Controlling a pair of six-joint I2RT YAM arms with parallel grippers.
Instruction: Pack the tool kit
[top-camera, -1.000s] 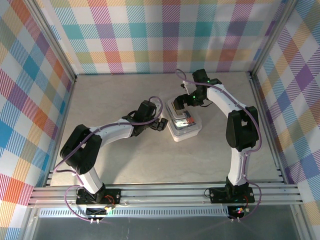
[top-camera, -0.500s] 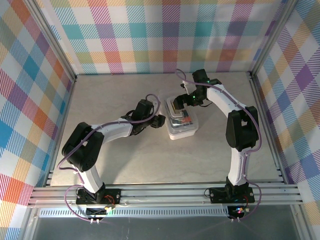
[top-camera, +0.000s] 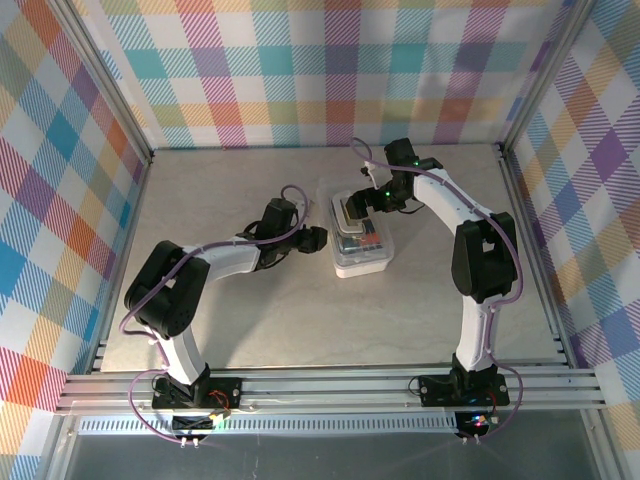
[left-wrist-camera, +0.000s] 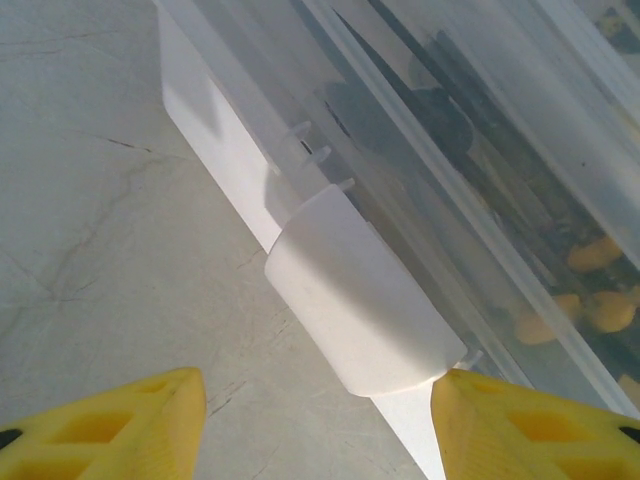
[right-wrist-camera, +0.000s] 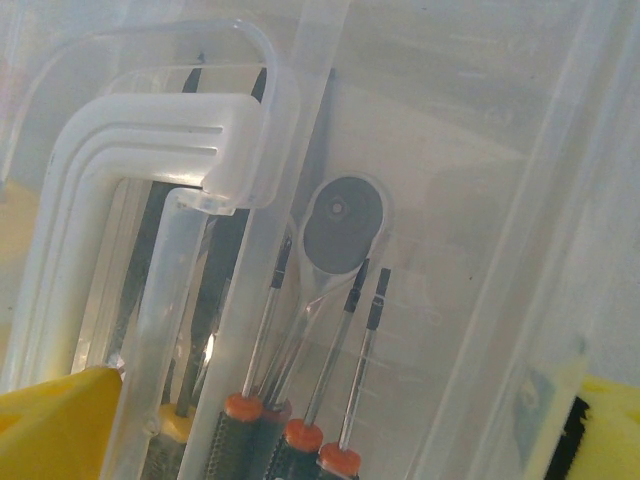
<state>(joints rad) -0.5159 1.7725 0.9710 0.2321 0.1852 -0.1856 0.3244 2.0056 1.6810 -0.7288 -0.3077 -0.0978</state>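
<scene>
The case (top-camera: 362, 258) is glossy translucent plastic, its latch (left-wrist-camera: 360, 300) matt white; the screwdrivers (right-wrist-camera: 331, 360) have metal shafts; the worktop (left-wrist-camera: 100, 200) is smooth and matt.

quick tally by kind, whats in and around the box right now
tool case: 1
red-collared screwdrivers seen through the lid: 3
round-headed grey tool beside them: 1
total: 5, not counting the yellow-handled pieces, which are too blurred through the wall to count
</scene>
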